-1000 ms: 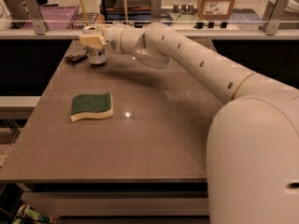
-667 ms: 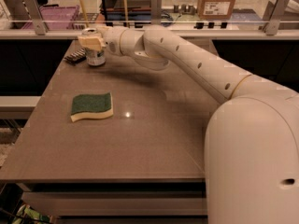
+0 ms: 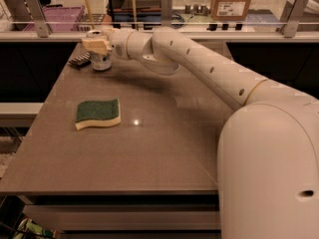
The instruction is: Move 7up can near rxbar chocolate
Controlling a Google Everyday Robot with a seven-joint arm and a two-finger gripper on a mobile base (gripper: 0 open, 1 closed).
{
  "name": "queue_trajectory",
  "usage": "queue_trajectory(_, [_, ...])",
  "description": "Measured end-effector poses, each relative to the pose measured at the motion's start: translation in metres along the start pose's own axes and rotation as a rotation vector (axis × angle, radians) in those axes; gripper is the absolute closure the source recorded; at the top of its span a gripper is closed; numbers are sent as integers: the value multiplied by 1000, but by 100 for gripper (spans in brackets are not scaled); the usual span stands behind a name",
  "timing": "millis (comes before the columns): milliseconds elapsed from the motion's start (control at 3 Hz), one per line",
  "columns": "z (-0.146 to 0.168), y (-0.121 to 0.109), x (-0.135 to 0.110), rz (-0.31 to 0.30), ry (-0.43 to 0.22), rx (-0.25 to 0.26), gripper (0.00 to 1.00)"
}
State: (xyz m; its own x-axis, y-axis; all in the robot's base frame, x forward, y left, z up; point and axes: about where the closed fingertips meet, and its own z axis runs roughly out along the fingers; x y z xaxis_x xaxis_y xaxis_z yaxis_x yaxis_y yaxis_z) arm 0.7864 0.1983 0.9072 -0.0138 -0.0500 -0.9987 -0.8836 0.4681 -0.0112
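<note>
Arm [image 3: 199,66]: white, segmented, stretched from the bulky body at lower right to the far left corner of the bench.
Bench [image 3: 164,148]: grey-brown flat top, bordered at the back by a railed shelf.
Sponge [image 3: 98,113]: yellow with a green top, lying flat left of centre, well apart from the other items.
Gripper [image 3: 96,45]: cream-coloured, at the far left corner, directly in front of the upper part of the can; clenched or released cannot be told.
7up can [image 3: 101,62]: upright at the far left corner, upper part hidden behind the gripper.
Rxbar chocolate [image 3: 79,61]: dark, flat, just beside the can on its left.
</note>
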Motion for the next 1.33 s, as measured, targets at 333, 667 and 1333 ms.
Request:
queue_trajectory(333, [2,2,0,1,0,-4,59])
queue_trajectory(667, [4,5,0,1,-1,-8,36])
queue_trajectory(1333, [8,9,-1,2,-2,-16,0])
